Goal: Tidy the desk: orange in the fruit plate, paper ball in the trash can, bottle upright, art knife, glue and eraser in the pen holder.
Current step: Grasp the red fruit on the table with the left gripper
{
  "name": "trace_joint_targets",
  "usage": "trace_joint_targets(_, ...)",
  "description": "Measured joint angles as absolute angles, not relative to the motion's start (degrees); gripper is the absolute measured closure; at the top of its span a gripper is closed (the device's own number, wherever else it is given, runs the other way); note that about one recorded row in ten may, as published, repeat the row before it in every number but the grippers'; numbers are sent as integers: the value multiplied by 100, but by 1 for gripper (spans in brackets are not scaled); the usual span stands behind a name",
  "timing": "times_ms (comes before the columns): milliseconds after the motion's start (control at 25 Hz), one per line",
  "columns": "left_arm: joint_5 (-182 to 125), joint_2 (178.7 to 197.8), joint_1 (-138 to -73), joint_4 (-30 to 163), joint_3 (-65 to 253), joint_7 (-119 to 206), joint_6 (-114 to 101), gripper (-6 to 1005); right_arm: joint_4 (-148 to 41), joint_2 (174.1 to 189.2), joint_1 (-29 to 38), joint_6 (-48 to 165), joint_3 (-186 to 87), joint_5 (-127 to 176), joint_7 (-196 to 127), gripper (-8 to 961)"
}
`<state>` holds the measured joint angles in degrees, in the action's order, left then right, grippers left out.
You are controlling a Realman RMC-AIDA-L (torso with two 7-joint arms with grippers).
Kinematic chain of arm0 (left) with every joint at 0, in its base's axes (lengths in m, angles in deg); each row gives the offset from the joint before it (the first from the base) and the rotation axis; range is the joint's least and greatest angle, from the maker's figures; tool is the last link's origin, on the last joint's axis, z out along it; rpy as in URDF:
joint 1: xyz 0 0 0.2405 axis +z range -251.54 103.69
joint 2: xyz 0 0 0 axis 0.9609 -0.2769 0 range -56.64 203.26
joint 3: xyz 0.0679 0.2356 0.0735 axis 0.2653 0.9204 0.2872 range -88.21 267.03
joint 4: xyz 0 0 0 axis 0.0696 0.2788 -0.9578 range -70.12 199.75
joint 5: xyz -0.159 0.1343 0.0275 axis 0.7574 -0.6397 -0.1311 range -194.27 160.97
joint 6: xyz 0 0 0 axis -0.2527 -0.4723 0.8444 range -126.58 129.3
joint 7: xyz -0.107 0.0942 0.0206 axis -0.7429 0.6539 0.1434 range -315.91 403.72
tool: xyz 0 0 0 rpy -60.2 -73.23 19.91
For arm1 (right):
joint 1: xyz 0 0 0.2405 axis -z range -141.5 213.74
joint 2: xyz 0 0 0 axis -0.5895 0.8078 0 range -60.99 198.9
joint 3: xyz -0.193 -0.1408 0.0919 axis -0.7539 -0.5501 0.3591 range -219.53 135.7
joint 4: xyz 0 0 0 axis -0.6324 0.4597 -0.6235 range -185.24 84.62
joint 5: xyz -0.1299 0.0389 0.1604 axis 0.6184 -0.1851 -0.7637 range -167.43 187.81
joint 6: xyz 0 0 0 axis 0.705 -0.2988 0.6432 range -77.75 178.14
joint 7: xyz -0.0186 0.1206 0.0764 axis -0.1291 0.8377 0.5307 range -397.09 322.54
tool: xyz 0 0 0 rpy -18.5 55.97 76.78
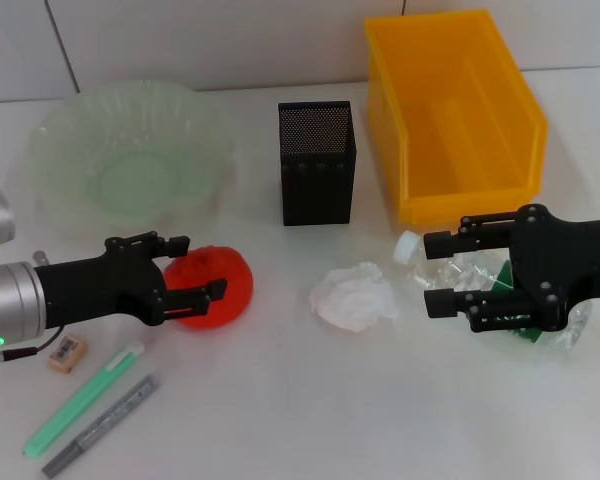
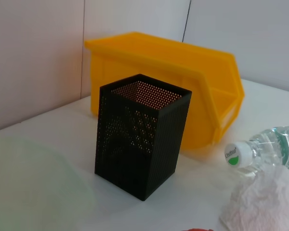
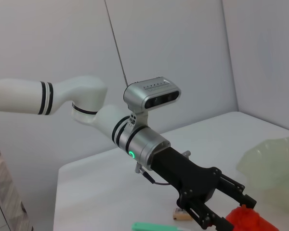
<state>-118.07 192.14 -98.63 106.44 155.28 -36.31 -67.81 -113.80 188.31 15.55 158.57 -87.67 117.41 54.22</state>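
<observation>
By the orange on the near left of the tabletop, the left claw has its fingers spread apart, not yet one on each side of the fruit or pressing it as far as the head view shows. The step in hand looks like grasping the orange, so the fingers should close at its widest part and squarely, since a round, smooth fruit will roll out of an off-centre pinch. Once held, it needs a clear lift before travelling to the pale green fruit plate, which sits behind and just left of the claw; release low over the plate's hollow so the fruit does not bounce out.

Over on the right, the right claw is also spread, hovering well above the clear bottle, which lies on its side with its white cap toward the crumpled paper ball. A grip near the bottle's middle would make tipping it upright easier.

Behind stand the black mesh pen holder and the yellow bin. Near the left forearm lie the eraser, the art knife and the glue.
</observation>
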Motion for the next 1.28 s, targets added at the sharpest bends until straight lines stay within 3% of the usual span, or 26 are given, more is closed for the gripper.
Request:
trace_joint_targets(1200, -11681, 19193, -9868, 10583, 15998, -3806, -6070, 220, -11373, 18822, 1538, 15856, -8762, 11741, 5421, 304)
trace_joint_targets(1280, -11686, 19193, -9865, 10583, 15999, -3811, -6063, 302, -11374, 18822, 1538, 15856, -8762, 11741, 5421, 304)
